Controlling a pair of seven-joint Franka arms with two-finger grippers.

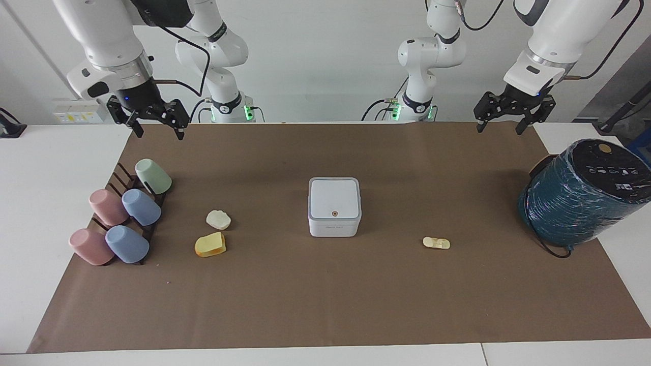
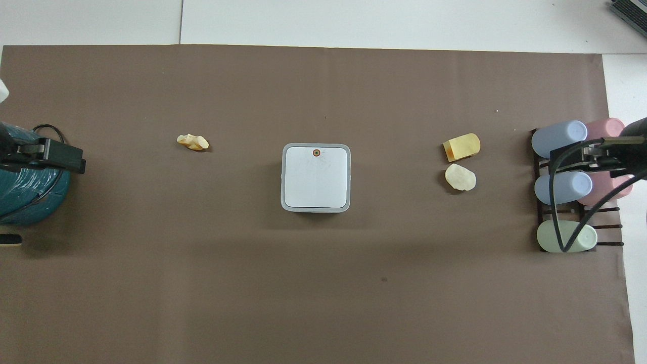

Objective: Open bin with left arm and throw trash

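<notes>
- We find the bin (image 1: 334, 206) at the middle of the brown mat (image 1: 325, 305) on the bench (image 1: 51, 168), its grey-rimmed lid (image 2: 316, 177) shut flat. The orange dot (image 2: 316, 152) sits at the lid's 12 o'clock edge in the overhead view, the edge farther from the robots.
- We judge that nothing has begun: the lid is down and all three scraps lie on the mat, so opening the bin is the step in hand.
- The trash lies at either side. In the overhead view the pale yellow bit (image 2: 192, 142) is at the bin's 9 o'clock, toward the left arm's end; the bread wedge (image 2: 461, 147) and the cream lump (image 2: 460, 177) are at its 3 o'clock, just beside each other.
- The left gripper (image 1: 514, 114) hangs at its own end of the mat, jaws spread and empty. The right gripper (image 1: 152, 118) hangs likewise at its own end, jaws open, waiting.
- We reckon the left arm must come to the lid, probably at the dot's edge, and lift it.
- The teal cylinder (image 1: 585, 195) stands at the left arm's end and the cups (image 1: 122, 216) on their rack (image 2: 576, 222) at the right arm's end. Both are well apart from the bin, so we see nothing in the way.
</notes>
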